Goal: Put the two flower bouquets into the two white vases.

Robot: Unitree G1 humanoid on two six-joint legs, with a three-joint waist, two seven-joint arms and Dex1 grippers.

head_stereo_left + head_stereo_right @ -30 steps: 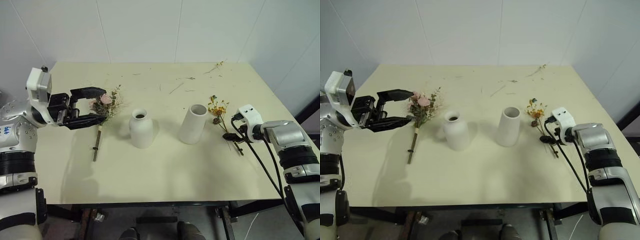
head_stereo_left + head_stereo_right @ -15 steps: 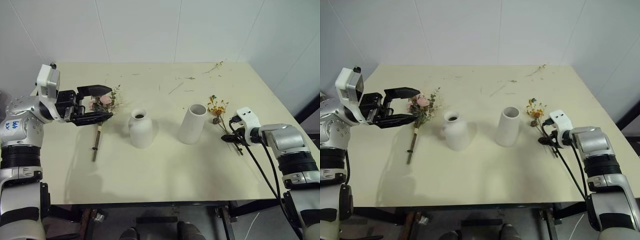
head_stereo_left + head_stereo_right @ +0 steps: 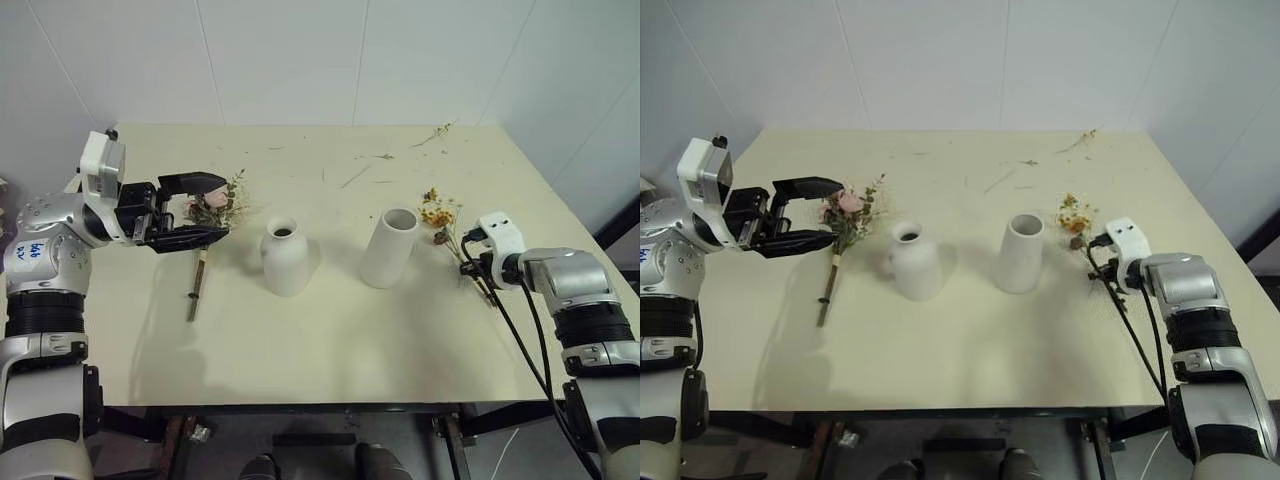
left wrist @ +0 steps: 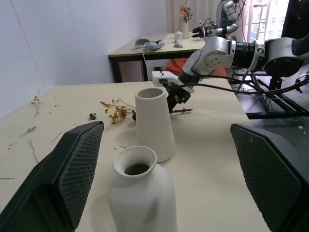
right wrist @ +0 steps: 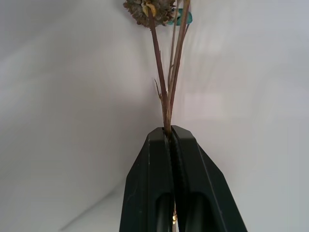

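Note:
The pink rose bouquet (image 3: 212, 206) lies on the table (image 3: 330, 340), its brown stem (image 3: 196, 282) pointing toward the near edge. My left gripper (image 3: 223, 208) hovers open, raised over the flower head and aimed right. Between its fingers (image 4: 72, 169) the left wrist view shows the bottle-shaped vase (image 4: 140, 193) and the cylinder vase (image 4: 154, 123). Both vases stand upright mid-table, the bottle-shaped one (image 3: 285, 258) left of the cylinder (image 3: 388, 247). The yellow-orange sprig (image 3: 438, 214) lies right of the cylinder. My right gripper (image 5: 170, 131) is shut on its thin stems, low over the table (image 3: 470, 268).
Loose twig scraps (image 3: 352, 177) lie scattered on the far half of the table, with more at the far right corner (image 3: 436, 130). A white wall stands behind the table. The left wrist view shows another desk (image 4: 159, 48) in the room beyond.
My right gripper has shut on the sprig's stems. The left gripper stays open over the rose bouquet, in about the same place.

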